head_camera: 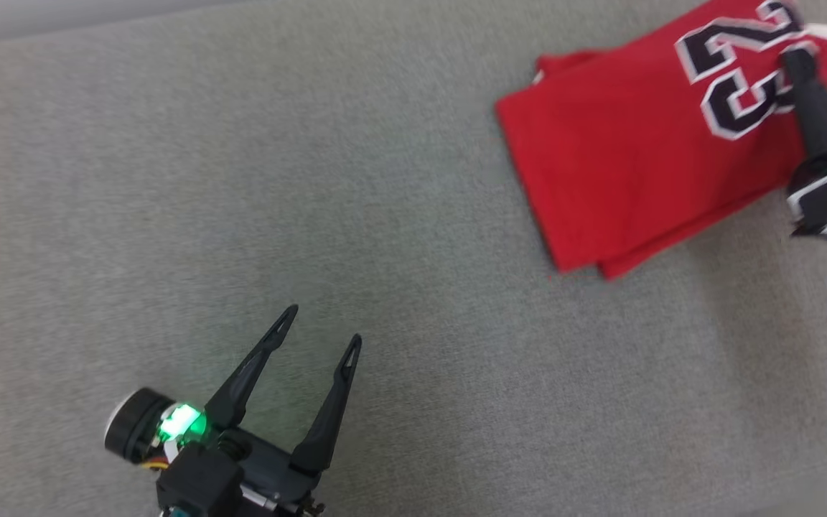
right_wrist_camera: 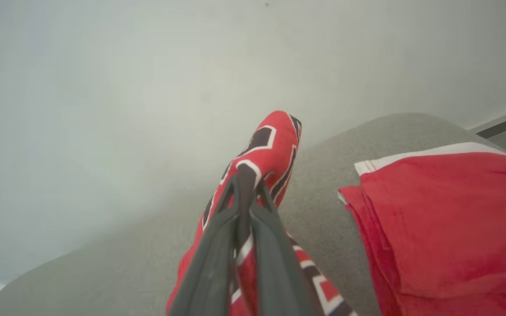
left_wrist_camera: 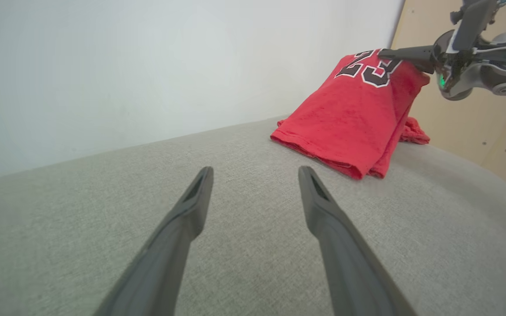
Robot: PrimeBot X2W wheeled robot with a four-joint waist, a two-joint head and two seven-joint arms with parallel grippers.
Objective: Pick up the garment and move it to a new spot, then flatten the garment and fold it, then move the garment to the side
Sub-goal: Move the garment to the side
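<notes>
Garment point(head_camera: 622, 158): red, folded, far right on grey tabletop point(head_camera: 241, 179).
Right claw point(head_camera: 792, 61): closed, pinching garment's numbered part.
Left claw point(head_camera: 324, 324): open, near left.

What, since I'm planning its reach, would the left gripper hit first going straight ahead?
Probably only the grey surface, then the wall; the jersey lies right of the left gripper's line, though depth is unclear.

The jersey point(head_camera: 622, 165) is soft matt cloth; the table point(head_camera: 241, 179) wears coarse grey fabric; the left pincer point(head_camera: 323, 325) looks matt plastic.
</notes>
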